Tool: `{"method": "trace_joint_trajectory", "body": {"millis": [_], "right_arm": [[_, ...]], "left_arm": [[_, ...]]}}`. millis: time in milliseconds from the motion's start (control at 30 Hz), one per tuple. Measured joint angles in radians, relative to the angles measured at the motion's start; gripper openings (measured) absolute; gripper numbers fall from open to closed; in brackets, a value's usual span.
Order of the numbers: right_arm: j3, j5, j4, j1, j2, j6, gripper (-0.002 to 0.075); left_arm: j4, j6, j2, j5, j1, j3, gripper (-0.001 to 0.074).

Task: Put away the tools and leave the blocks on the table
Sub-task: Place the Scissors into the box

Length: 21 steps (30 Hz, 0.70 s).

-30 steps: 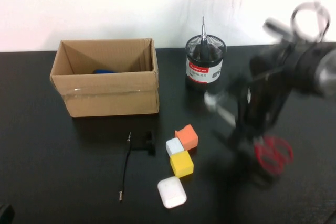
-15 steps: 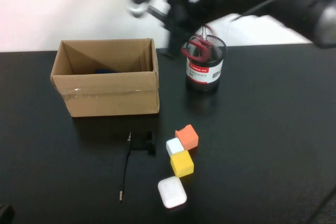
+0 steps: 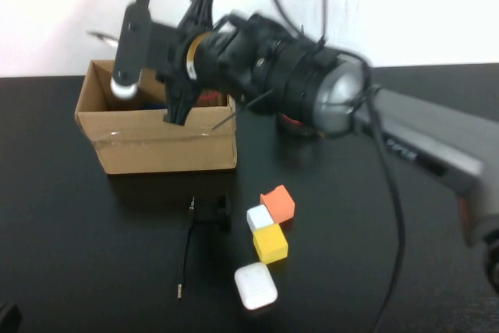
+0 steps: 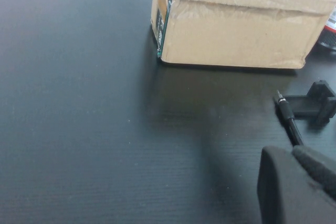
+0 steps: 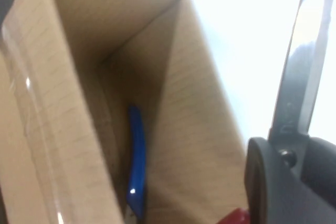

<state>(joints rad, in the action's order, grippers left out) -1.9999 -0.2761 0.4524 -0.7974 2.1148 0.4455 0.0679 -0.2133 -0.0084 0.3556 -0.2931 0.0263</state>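
My right gripper [image 3: 178, 103] reaches across the table [image 3: 93, 255] and hangs over the open cardboard box [image 3: 156, 142]. It is shut on the red-handled scissors [image 3: 207, 97]. In the right wrist view the gripper [image 5: 294, 153] clamps the scissors [image 5: 300, 51], their steel blade pointing away above the box opening. The thin black rod tool [image 3: 187, 247] lies in front of the box and also shows in the left wrist view [image 4: 289, 121]. The pen-like tool is hidden behind my right arm. The orange block [image 3: 277, 203], white block [image 3: 259, 217] and yellow block [image 3: 270, 243] sit together mid-table. My left gripper [image 4: 296, 182] is parked low at the near left, shut.
A white rounded case [image 3: 255, 285] lies just in front of the blocks. A blue object [image 5: 136, 156] lies inside the box [image 5: 79, 103]. A small black clamp piece [image 4: 315, 104] sits by the rod's end. The mesh cup [image 3: 300, 124] is mostly hidden behind my right arm.
My right arm has swung left with the scissors, from above the mesh cup to above the cardboard box. The blocks, rod and case have not moved.
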Motion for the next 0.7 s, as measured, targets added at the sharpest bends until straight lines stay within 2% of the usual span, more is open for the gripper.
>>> {"method": "trace_joint_trajectory", "body": {"millis": [67,233,333,467,567,633,700], "right_arm": [[0.000,0.009,0.055,-0.003,0.016,-0.039,0.0022],[0.000,0.004,0.115,-0.003,0.034,-0.142,0.0189],[0.000,0.004,0.124,-0.003,0.028,-0.153,0.0239],[0.000,-0.039,0.129,-0.004,-0.004,-0.160,0.0238],[0.000,-0.131,0.129,-0.012,-0.065,-0.240,0.0218],[0.000,-0.213,0.118,-0.013,-0.133,-0.293,0.0152],[0.000,-0.292,0.101,-0.013,-0.211,-0.318,0.0051]], "left_arm": [[0.000,0.000,0.000,0.000,0.000,0.000,0.0004],[0.000,0.000,0.000,0.000,0.000,0.000,0.0004],[0.000,0.000,0.000,0.000,0.000,0.000,0.0004],[0.000,0.000,0.000,0.000,0.000,0.000,0.0004],[0.000,0.000,0.000,0.000,0.000,0.000,0.0004],[0.000,0.000,0.000,0.000,0.000,0.000,0.0004],[0.000,0.000,0.000,0.000,0.000,0.000,0.0004]]}}
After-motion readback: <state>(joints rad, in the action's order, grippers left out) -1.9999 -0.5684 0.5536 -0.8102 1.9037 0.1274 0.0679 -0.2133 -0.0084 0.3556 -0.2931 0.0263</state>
